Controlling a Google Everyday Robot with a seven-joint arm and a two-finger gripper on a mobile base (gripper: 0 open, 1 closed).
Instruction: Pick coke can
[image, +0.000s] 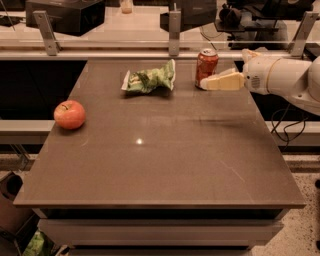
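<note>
Three things lie on the brown desk (165, 170). The coke can (206, 66) stands upright near the far edge, toward the far right corner, its silver top showing. Pale markings run down its red side, but they are too faint to read as letters.

A crumpled green bag (149, 80) lies to the left of the can, also near the far edge and apart from the can. Its print shows white and green patches, and no word on it can be made out. A red apple (69, 114) sits close to the left edge, well apart from both, with its stem dimple up.

The hand (214, 82) reaches in over the right edge at the end of a white arm (285, 75). It is cream-coloured and wedge-shaped, well above the desk. Its tip lies in front of the lower part of the can, touching it or just clear of it; which one I cannot tell. Whether the hand is spread or pressed together I cannot tell either.

A bright spot of reflected light (139, 141) sits near the middle of the desk.
</note>
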